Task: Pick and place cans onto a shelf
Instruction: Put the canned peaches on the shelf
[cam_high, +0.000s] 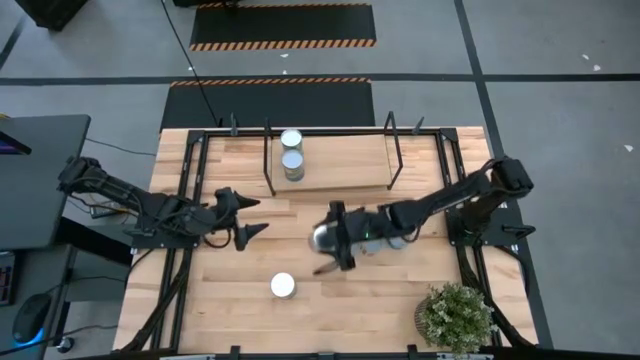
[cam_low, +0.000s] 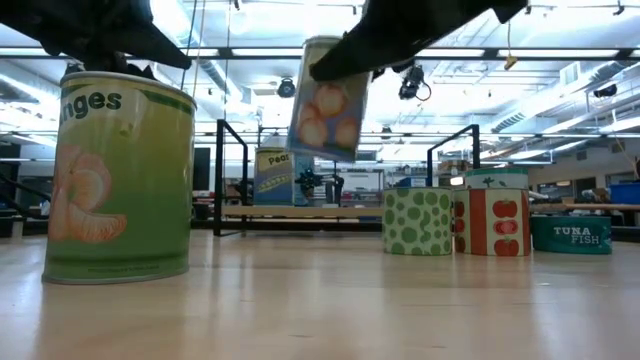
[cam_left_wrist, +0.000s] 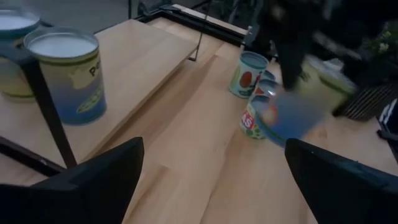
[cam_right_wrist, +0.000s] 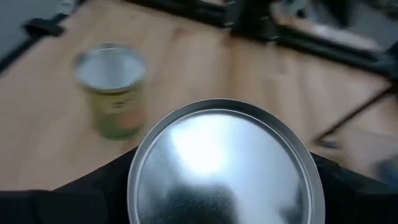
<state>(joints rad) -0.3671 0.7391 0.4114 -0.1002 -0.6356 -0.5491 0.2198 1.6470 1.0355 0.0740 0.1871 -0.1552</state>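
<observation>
My right gripper (cam_high: 338, 240) is shut on a can with a peach label (cam_low: 328, 100), held in the air over the middle of the table; its silver round top (cam_right_wrist: 224, 162) fills the right wrist view. My left gripper (cam_high: 250, 216) is open and empty, left of the held can and in front of the shelf. The shelf (cam_high: 340, 160) stands at the far side, with two cans (cam_high: 292, 152) on its left end. A green orange-label can (cam_high: 283, 285) stands on the table nearer the front. My right gripper pinches the can by its side wall near the top rim (cam_right_wrist: 140, 180), one finger on each side of the round top. The fingers (cam_right_wrist: 93, 193) come from the table's right. The can hangs lifted clear of the table, slightly tilted (cam_low: 330, 120).
Four more cans stand on the table under my right arm: a green dotted one (cam_low: 418, 222), a tomato one (cam_low: 492, 222), another behind it and a flat tuna tin (cam_low: 570, 235). A potted plant (cam_high: 455, 315) stands at the near right corner. Black uprights (cam_high: 268, 160) frame the shelf.
</observation>
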